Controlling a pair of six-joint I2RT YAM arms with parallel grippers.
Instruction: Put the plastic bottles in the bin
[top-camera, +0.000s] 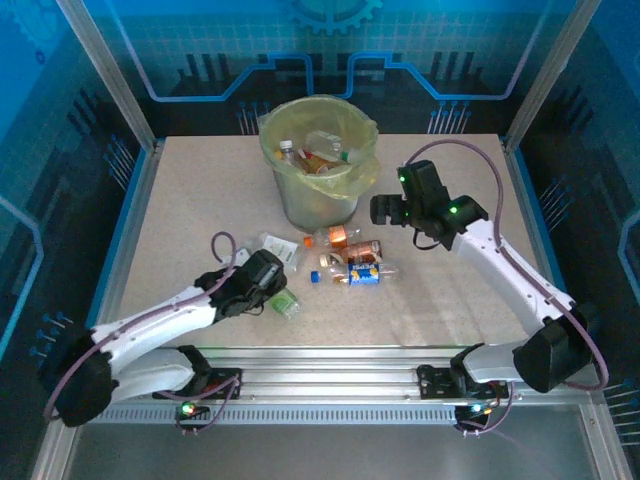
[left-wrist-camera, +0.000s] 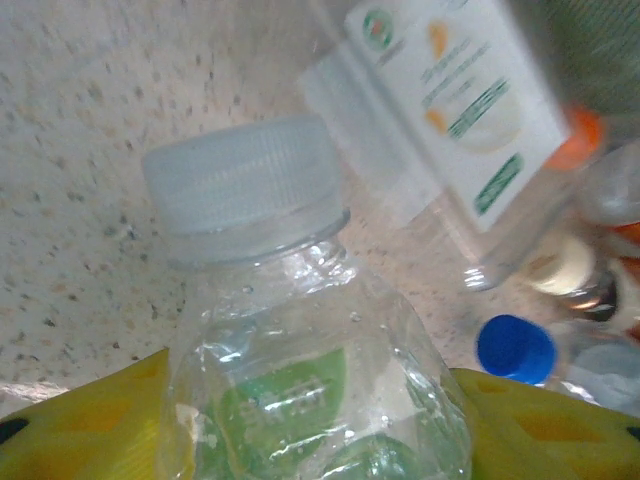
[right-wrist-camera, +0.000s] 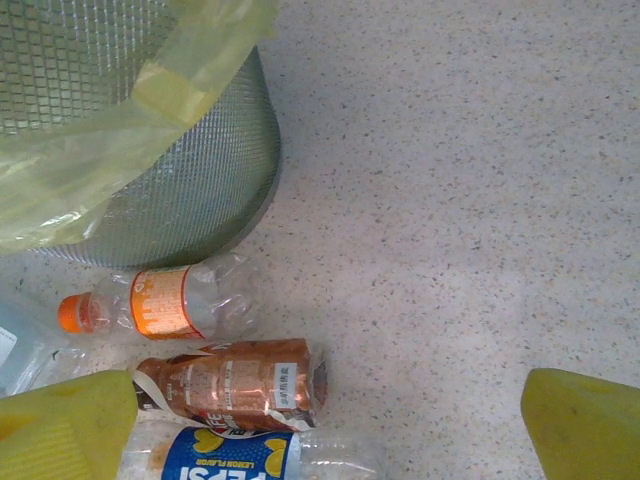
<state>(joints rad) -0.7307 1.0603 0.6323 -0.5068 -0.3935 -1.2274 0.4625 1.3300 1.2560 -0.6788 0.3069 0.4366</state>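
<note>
My left pincer (left-wrist-camera: 312, 425) pinches a clear green-label bottle (left-wrist-camera: 300, 340) held up off the table (left-wrist-camera: 70, 150). The yellow fingers (left-wrist-camera: 85, 425) press against both sides of its body, and its white cap (left-wrist-camera: 240, 185) points away from my wrist. Beyond that cap, ahead and to the right of this pincer, lies a white-label bottle (left-wrist-camera: 450, 100). A blue cap (left-wrist-camera: 515, 348) sits just off the right-hand finger, among other bottles too blurred to tell apart. My right pincer (right-wrist-camera: 325, 420) is spread wide with nothing between its fingers, and it hovers above bare tabletop. In its wrist view the bin (right-wrist-camera: 190, 190) is ahead and to the left of it, a grey mesh wall with the yellow-green bag folded over the rim. Between the bin and the left-hand finger lie three bottles side by side. The orange-label bottle (right-wrist-camera: 170, 300) is nearest the bin, close to its base. Next comes a crushed copper bottle (right-wrist-camera: 235, 385) just beside the finger's tip, then a blue-label bottle (right-wrist-camera: 235, 460) closest to my wrist. From above, the bin holds several bottles (top-camera: 315, 150) already, and it stands well ahead of my left pincer and just to the left of my right one.
</note>
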